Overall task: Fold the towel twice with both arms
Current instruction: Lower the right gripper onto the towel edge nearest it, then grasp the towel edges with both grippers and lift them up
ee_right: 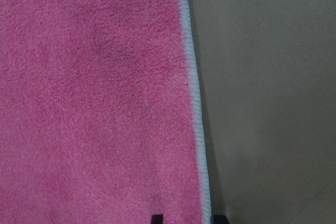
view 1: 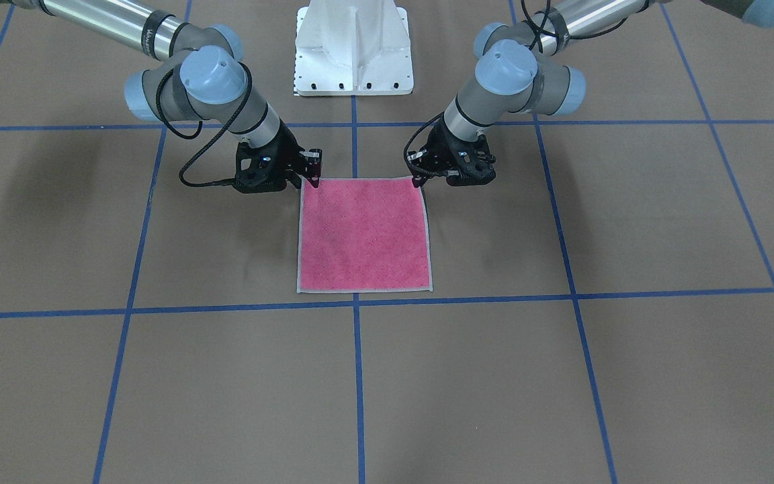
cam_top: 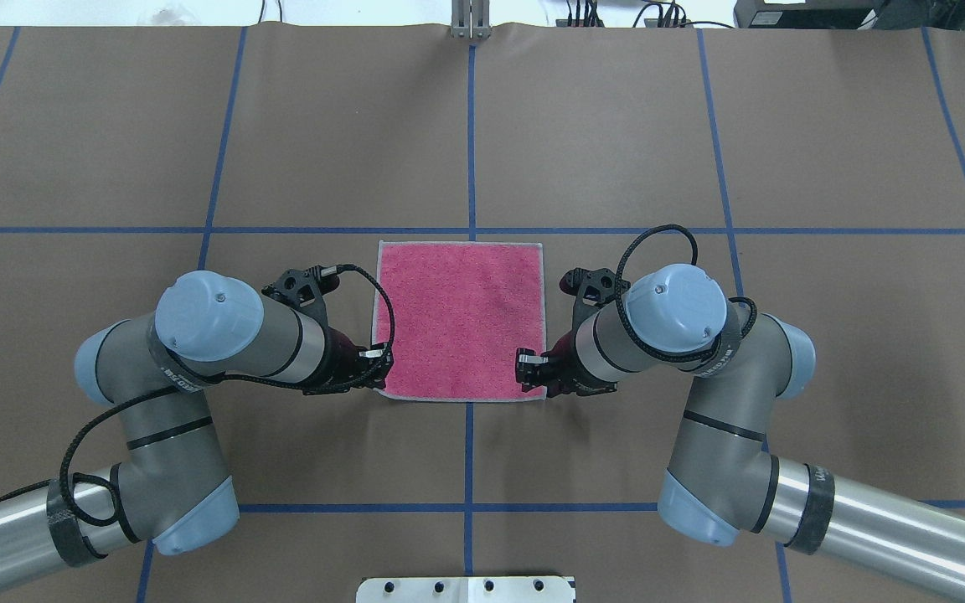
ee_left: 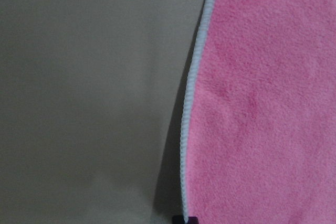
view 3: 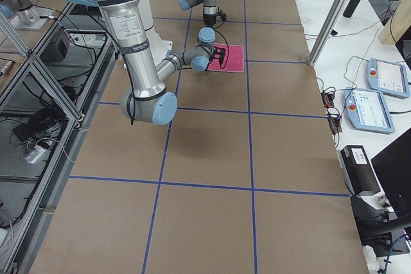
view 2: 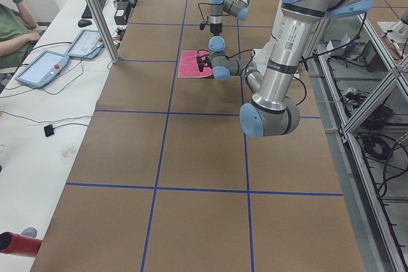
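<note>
The small square pink terry towel [cam_top: 459, 318] with a light grey stitched border [ee_left: 191, 93] lies flat, pink face up, in the middle of the brown paper-covered surface [cam_top: 616, 126]. Its far edge is just beside a blue tape line [cam_top: 323, 229]. No fold is made yet.

The silver-grey left arm [cam_top: 223, 335] is low at the towel's near left corner, and the silver-grey right arm [cam_top: 675, 318] is low at its near right corner. In the right wrist view two dark fingertips [ee_right: 156, 219] stand apart. One is over the pink pile and the other over the bare surface, with the border between them, so the right jaws are released. In the left wrist view two dark tips show close together at the border, so the left jaws are shut on it.

I judge the cloth light, soft and limp. It will sag between two holds and cannot be pushed into shape. The pile probably gives good friction, so slipping seems unlikely, and nothing here is fragile. The stitched border looks like the firmest part. The two near corners look like the best places to take hold, pinching across the border.

No container shows in any view; the towel rests directly on the surface.
</note>
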